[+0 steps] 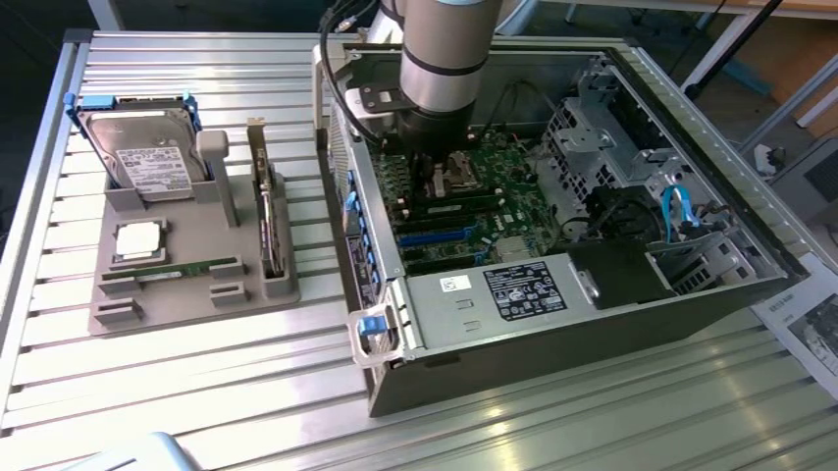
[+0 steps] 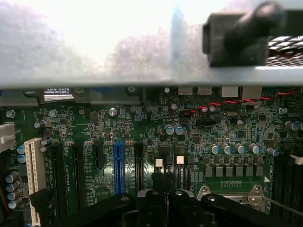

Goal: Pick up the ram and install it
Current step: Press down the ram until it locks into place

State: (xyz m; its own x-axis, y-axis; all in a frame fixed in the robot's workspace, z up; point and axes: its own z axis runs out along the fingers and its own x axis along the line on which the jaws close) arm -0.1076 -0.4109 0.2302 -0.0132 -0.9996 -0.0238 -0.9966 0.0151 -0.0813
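Fingers [image 2: 163,201] are shut together with nothing between them, low over the green board [image 2: 142,123] inside the one computer case [image 1: 707,294]. One ram [image 1: 187,268] lies in the grey tray [image 1: 196,294] on the worktop [image 1: 196,392], at the exterior view's left, near one hard drive [image 1: 151,162].
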